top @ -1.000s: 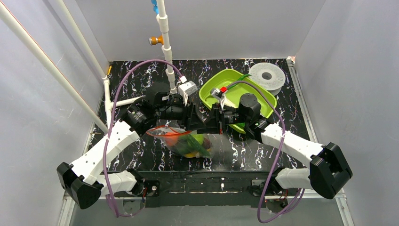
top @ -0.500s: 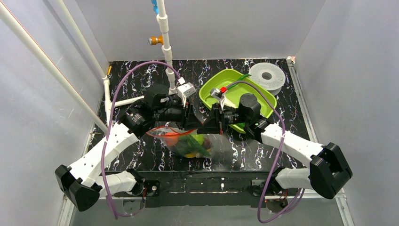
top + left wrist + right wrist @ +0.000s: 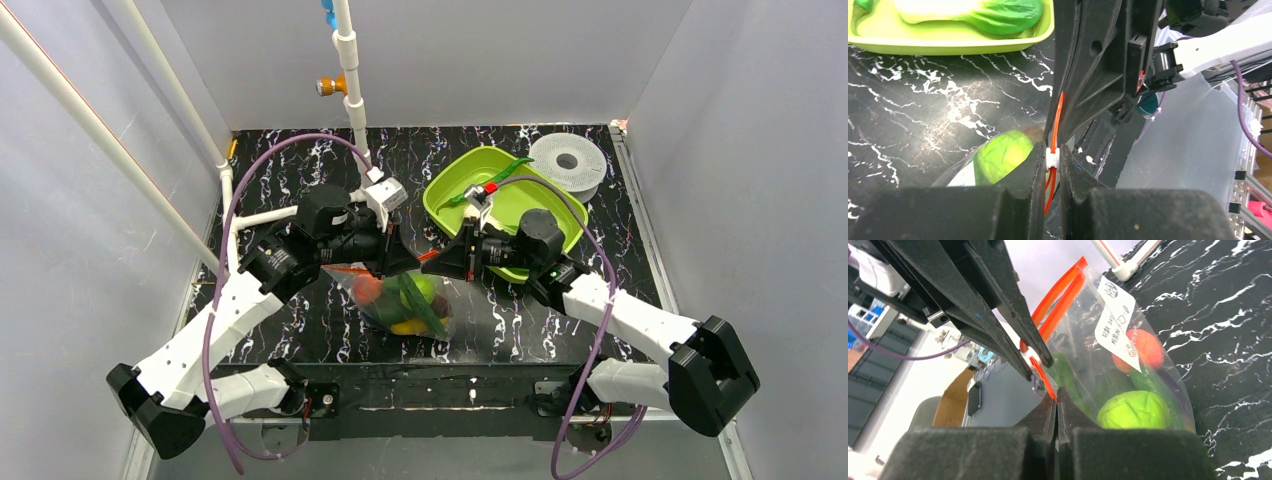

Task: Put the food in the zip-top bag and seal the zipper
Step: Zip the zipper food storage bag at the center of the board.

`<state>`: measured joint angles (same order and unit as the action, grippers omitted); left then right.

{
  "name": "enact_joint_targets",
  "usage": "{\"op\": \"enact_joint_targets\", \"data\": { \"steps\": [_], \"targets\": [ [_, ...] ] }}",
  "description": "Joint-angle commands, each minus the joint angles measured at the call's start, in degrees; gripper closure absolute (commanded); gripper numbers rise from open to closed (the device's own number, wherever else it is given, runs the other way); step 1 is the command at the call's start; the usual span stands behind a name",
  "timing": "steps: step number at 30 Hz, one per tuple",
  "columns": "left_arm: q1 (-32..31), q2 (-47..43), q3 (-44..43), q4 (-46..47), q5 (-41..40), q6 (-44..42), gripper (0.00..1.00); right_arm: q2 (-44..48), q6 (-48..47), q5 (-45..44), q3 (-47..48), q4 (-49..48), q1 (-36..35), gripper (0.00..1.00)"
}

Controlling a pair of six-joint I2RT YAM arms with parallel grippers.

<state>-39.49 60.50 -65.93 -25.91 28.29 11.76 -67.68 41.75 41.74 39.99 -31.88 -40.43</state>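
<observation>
The clear, crinkly plastic zip-top bag (image 3: pixel 405 305) hangs between my arms, glossy toy food (image 3: pixel 1133 410) inside. My right gripper (image 3: pixel 1056 399) is pinched tight on one end of its narrow red-orange zipper (image 3: pixel 1060 288). My left gripper (image 3: pixel 1052 152) is clamped on the small white slider (image 3: pixel 1052 159). Uneven pulling could let the slick strip slip free.

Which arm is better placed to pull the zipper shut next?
Left, probably: the left tool pinches the white slider on the orange zipper; the right tool only holds the bag steady.
</observation>
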Motion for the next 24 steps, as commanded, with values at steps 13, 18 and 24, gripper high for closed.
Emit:
{"op": "enact_joint_targets", "data": {
  "steps": [13, 18, 24],
  "targets": [
    [0.26, -13.67, 1.11, -18.72, -17.58, -6.37, 1.00, 14.25, 4.88, -18.75, -11.24, 6.35, 12.73, 0.99],
    [0.27, -16.61, 1.42, -22.52, -19.88, -6.48, 1.00, 15.54, 3.95, -18.23, -12.55, 8.58, 15.42, 0.99],
    [0.29, -20.03, 2.08, -25.89, -22.35, -5.80, 1.00, 15.07, 0.90, -17.97, -11.09, 11.80, 16.10, 0.99]
  ]
}}
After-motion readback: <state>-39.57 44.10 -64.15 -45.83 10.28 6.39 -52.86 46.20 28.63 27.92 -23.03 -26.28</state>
